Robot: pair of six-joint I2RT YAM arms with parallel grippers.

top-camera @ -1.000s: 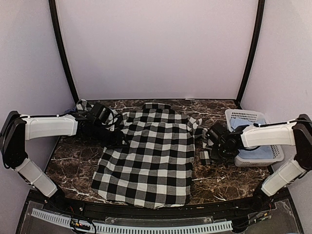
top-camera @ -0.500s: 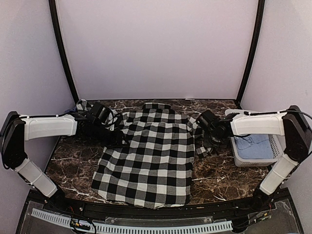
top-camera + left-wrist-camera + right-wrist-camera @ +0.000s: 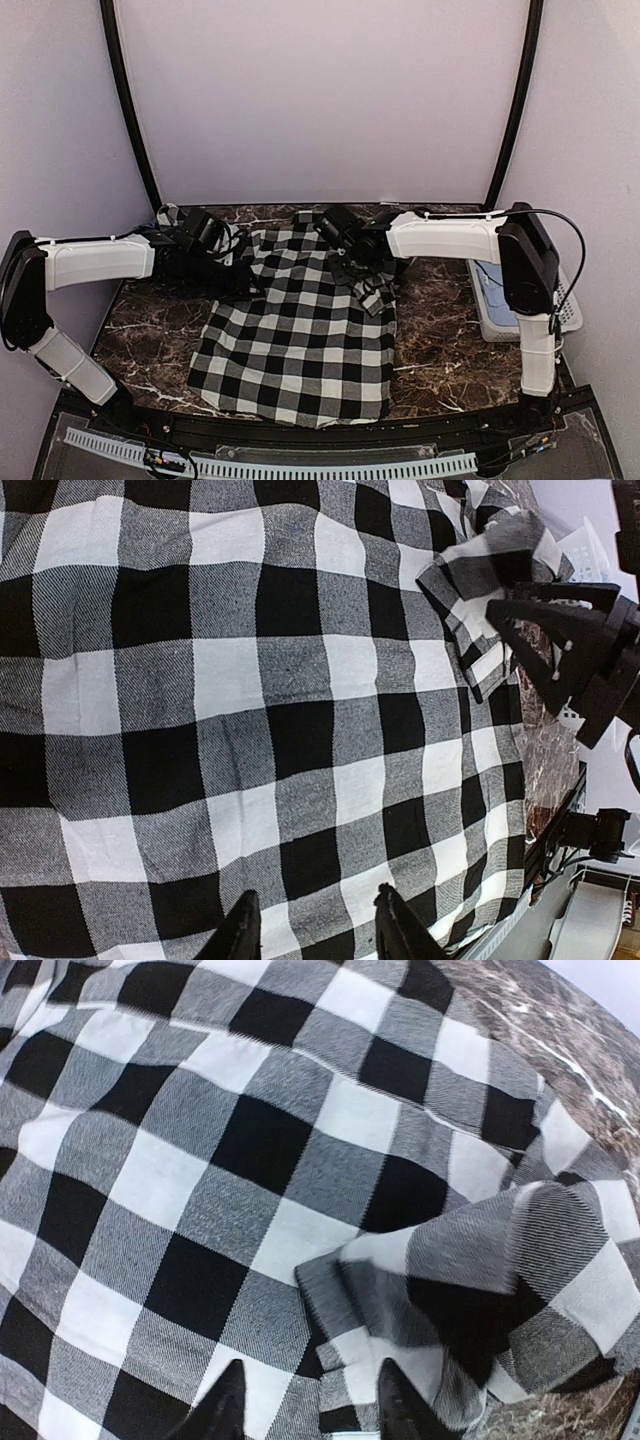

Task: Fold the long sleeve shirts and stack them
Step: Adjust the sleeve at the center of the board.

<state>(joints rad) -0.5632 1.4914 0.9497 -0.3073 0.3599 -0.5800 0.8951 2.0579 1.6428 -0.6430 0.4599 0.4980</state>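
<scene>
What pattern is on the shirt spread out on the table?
The shirt has large black-and-white checks, clearest in the left wrist view.

This is looking like a robotics lab cell, where a white left arm and right arm are standing bolted to a dark marble-patterned table sitting inside plain pale walls, curved black poles framing it and a slotted cable strip running along the front.
</scene>
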